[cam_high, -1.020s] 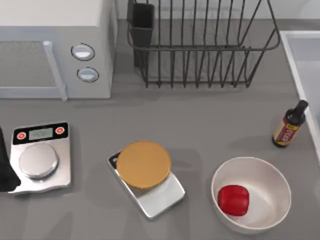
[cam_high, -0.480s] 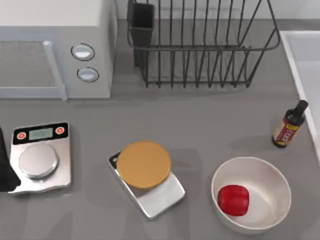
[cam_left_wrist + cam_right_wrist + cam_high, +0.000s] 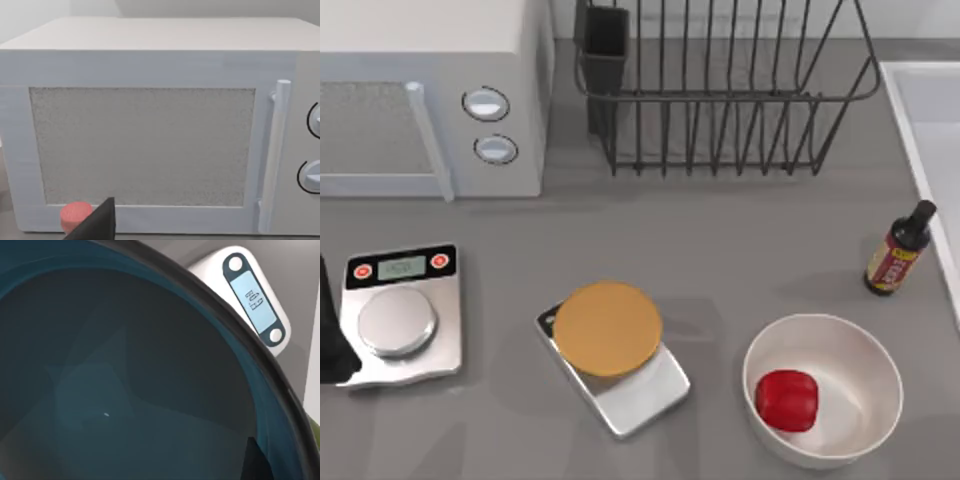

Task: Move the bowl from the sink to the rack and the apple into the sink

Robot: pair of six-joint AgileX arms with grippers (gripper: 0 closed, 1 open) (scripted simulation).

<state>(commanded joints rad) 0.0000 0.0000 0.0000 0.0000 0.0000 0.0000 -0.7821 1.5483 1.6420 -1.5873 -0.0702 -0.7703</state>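
The teal-blue bowl lies very close under the right wrist camera, which looks into its dark inside. A dark part of my right gripper sits by its rim. The red bell pepper rests inside a larger white bowl at the front right of the table. The black wire rack stands at the back, with its dark cutlery cup on the left corner. The sink runs along the right edge. My left arm is parked at the far left, and its gripper faces the microwave.
A white microwave fills the back left. A silver scale sits front left, and another scale with an orange round plate is at the middle front. A dark sauce bottle stands near the sink. A white scale display lies beyond the bowl.
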